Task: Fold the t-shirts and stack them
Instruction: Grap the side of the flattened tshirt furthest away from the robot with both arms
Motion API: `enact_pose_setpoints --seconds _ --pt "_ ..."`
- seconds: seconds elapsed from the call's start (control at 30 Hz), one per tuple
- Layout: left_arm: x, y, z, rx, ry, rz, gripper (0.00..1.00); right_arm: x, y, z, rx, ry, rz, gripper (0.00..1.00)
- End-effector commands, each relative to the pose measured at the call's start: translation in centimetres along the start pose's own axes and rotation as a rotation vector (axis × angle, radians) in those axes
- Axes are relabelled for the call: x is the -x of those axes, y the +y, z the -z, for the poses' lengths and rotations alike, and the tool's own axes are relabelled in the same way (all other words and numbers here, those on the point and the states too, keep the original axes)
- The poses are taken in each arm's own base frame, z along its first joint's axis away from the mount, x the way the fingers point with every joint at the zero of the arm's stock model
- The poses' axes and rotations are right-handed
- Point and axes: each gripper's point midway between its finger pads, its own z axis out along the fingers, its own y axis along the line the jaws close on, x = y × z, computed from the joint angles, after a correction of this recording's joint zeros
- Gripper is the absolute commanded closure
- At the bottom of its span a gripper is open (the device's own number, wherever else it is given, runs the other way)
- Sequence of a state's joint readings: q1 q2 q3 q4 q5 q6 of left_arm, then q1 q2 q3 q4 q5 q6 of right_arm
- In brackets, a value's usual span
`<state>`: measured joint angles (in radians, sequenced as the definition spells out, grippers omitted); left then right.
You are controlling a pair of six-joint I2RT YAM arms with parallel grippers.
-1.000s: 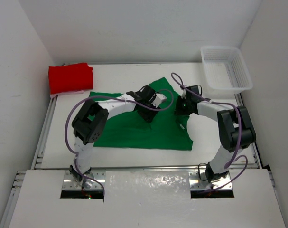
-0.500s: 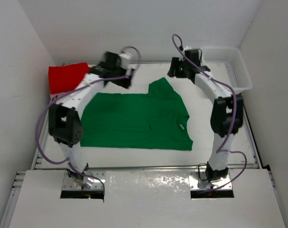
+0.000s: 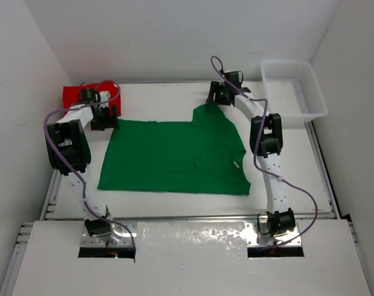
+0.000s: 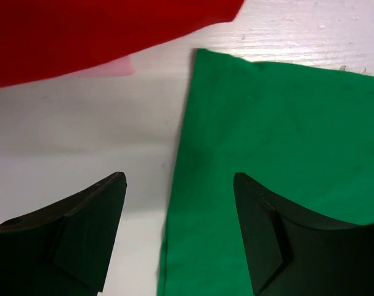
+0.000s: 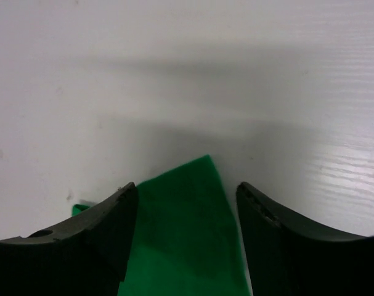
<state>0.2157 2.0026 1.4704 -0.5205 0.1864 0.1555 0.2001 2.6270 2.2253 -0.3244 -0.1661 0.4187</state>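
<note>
The green t-shirt (image 3: 174, 157) lies spread flat in the middle of the table. My left gripper (image 3: 105, 118) is open over its far left corner (image 4: 248, 123), one finger over the cloth and one over bare table. My right gripper (image 3: 212, 103) is open over the tip of the shirt's far sleeve (image 5: 187, 228), which lies between the jaws. The folded red t-shirt (image 3: 91, 98) lies at the far left corner, partly behind my left arm, with a sliver of pink cloth (image 4: 116, 66) showing under its edge. The orange shirt is out of view.
A white mesh basket (image 3: 294, 88) stands at the far right corner. White walls close in the table on the left, back and right. Purple cables loop along both arms.
Both arms have swung outward from the shirt's middle to its far edge. The left gripper went to the far left corner, the right to the sleeve tip. The shirt now lies wider and flatter.
</note>
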Motion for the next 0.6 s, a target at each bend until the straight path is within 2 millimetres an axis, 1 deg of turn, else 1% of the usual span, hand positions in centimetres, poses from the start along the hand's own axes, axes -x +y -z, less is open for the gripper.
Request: enact_pose_setpoints --seconds 0.0,0.07,0.1,0.13,0.17,0.2,0.23,0.27,0.3,0.33,0.37,0.4,0.43,0.47,0.5,0.53,0.57 --pt "1.7 -1.4 -1.7 -0.096 -0.059 -0.007 0.31 -4.4 -0.2 -1.2 -0.048 0.107 0.046 0.36" --pt "1.4 -1.8 -2.8 -0.128 -0.041 0.018 0.32 -4.5 -0.3 -1.1 -0.069 0.102 0.056 0.39" --pt "1.0 -2.1 -3.8 -0.145 -0.02 0.028 0.31 -4.7 -0.6 -1.2 -0.08 0.105 0.057 0.39" --pt "0.7 -2.0 -4.3 -0.142 -0.008 0.034 0.31 -4.8 -0.8 -1.3 -0.088 0.108 0.057 0.4" --pt "0.6 -2.0 -4.7 -0.139 -0.001 0.041 0.32 -5.5 -1.0 -1.4 -0.099 0.13 0.055 0.42" --pt "0.1 -2.1 -5.2 -0.145 0.013 0.045 0.32 -5.4 -1.1 -1.4 -0.107 0.13 0.064 0.47" --pt "-0.1 -2.2 -5.5 -0.142 0.019 0.043 0.33 -5.7 -1.1 -1.5 -0.113 0.139 0.073 0.49" --pt "0.1 -2.2 -5.6 -0.138 0.005 0.036 0.33 -6.2 -0.8 -1.4 -0.119 0.152 0.088 0.52" --pt "-0.1 -2.5 -5.7 -0.136 0.004 0.033 0.33 -6.6 -0.9 -1.4 -0.126 0.16 0.106 0.58" --pt "0.2 -2.5 -5.9 -0.133 -0.007 0.031 0.32 -6.8 -0.8 -1.4 -0.128 0.163 0.112 0.61" --pt "0.8 -2.9 -6.3 -0.138 -0.03 0.027 0.32 -7.1 -0.7 -1.5 -0.127 0.165 0.106 0.64" --pt "1.1 -3.2 -6.5 -0.143 -0.035 0.022 0.32 -7.2 -0.7 -1.6 -0.128 0.166 0.099 0.7" --pt "1.3 -3.4 -6.7 -0.146 -0.034 0.018 0.32 -7.2 -0.6 -1.6 -0.125 0.166 0.092 0.73" --pt "1.7 -3.8 -7.3 -0.147 -0.033 0.013 0.33 -7.1 -0.5 -1.5 -0.125 0.163 0.083 0.79" --pt "1.7 -4.0 -7.5 -0.149 -0.028 0.018 0.33 -6.9 -0.5 -1.4 -0.124 0.158 0.081 0.79" --pt "1.6 -4.2 -7.7 -0.159 -0.02 0.023 0.34 -6.8 -0.2 -1.2 -0.121 0.154 0.081 0.85" --pt "1.3 -4.7 -8.0 -0.177 -0.01 0.027 0.39 -7.0 -0.3 -1.2 -0.118 0.152 0.08 0.87"
